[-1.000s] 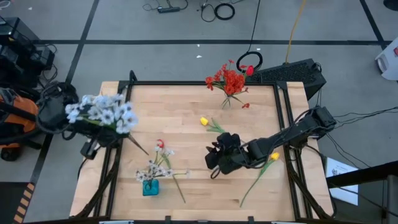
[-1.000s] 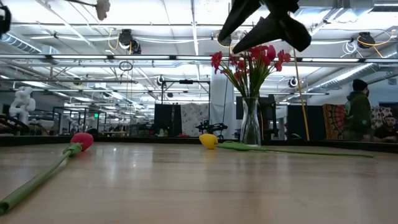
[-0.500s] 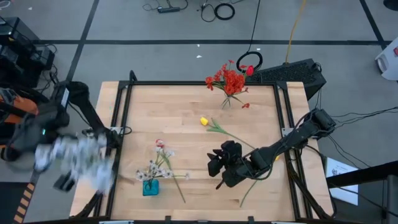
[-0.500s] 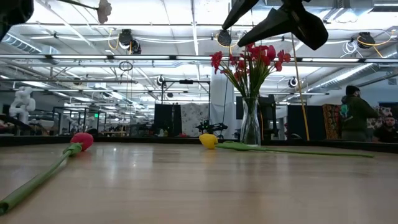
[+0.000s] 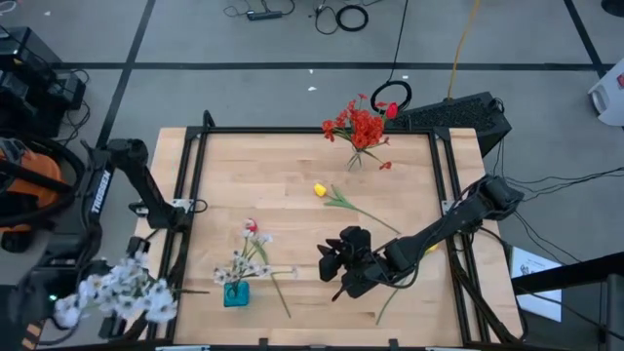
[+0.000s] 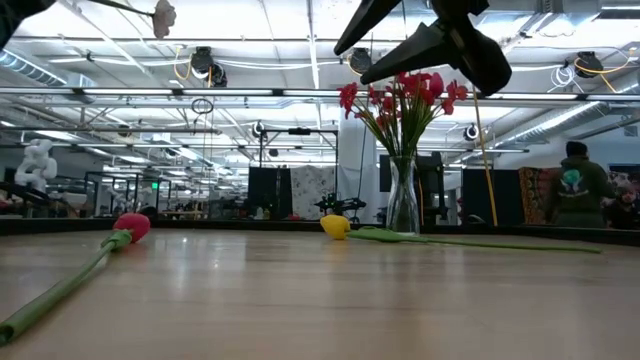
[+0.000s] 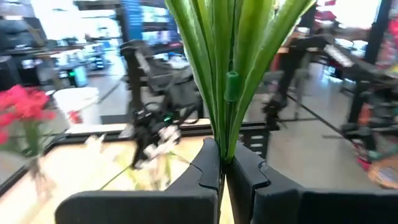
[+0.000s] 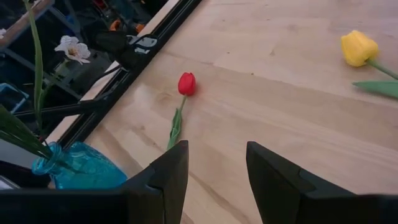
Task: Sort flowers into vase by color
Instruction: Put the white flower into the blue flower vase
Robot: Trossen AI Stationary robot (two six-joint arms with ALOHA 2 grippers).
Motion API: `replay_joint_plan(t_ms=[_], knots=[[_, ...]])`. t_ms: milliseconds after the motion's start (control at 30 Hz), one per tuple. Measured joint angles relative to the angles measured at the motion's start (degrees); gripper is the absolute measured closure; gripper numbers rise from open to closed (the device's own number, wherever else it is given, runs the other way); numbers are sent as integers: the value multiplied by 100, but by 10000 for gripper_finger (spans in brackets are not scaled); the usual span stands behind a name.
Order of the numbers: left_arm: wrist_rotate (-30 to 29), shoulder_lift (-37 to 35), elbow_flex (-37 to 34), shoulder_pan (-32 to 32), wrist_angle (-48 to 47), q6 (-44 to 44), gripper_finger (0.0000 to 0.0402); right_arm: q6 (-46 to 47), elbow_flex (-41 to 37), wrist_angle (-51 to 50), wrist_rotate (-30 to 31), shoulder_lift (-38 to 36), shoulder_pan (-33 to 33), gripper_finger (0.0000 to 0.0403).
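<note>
Table [image 5: 292,166] centre bare around tulip [image 5: 319,190].

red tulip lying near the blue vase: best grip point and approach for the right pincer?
Grip the red tulip on its thin green stalk, just below the bud, coming straight down from above. It lies flat on the table, so only a top-down pinch across the stalk fits. The right pincer is open and already faces it.
</note>
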Motion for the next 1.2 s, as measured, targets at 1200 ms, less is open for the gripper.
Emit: replay_joint_plan(t_ms=[1200], knots=[[-302, 100, -2507, 554, 87, -3681, 391, -440, 0, 455, 62, 235, -2, 250]])
